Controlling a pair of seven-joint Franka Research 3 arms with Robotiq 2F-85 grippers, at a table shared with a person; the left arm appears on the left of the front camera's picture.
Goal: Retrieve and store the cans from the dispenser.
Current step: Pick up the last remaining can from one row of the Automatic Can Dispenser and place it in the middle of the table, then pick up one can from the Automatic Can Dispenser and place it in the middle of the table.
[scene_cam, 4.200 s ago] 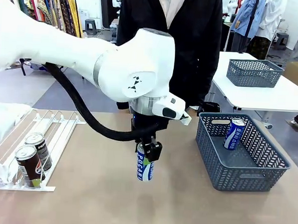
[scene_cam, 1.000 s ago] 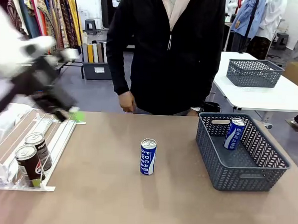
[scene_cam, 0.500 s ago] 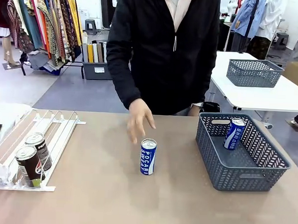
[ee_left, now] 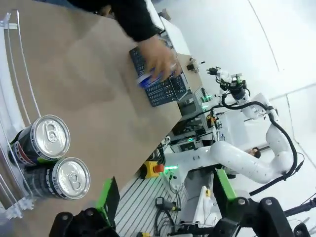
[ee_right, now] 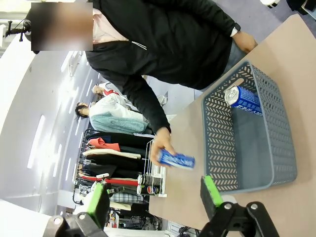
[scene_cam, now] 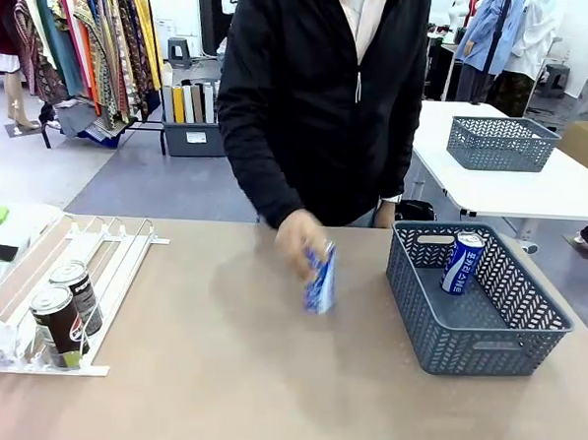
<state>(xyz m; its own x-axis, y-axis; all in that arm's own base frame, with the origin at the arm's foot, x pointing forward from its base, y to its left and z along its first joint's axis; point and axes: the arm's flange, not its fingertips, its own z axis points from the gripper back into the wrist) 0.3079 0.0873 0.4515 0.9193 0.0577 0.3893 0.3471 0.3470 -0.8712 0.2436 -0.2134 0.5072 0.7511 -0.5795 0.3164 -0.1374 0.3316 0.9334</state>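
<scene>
Tan table (scene_cam: 217,374) from the front: a person's hand (scene_cam: 299,240) holds a blue can (scene_cam: 320,279), tilted and blurred, above the tabletop, between the dispenser (scene_cam: 115,245) at left and the grey basket (scene_cam: 464,357) at right. A 2nd can (scene_cam: 462,261), also blue, leans inside the basket. 2 dark cans (scene_cam: 60,326) stand one behind the other in a dispenser lane, near its clear stops

Left wrist: the left gripper (ee_left: 165,192) has its jaws wide apart with nothing between them, over the dispenser's end. The 2 dark cans show silver tops just beyond one green pad. Far off, the hand and blue can are seen against the basket

Right wrist: the right gripper (ee_right: 154,195) is spread wide and empty. The hand holds the blue can just beside the basket's outer wall, and the 2nd can leans on an inner wall
</scene>
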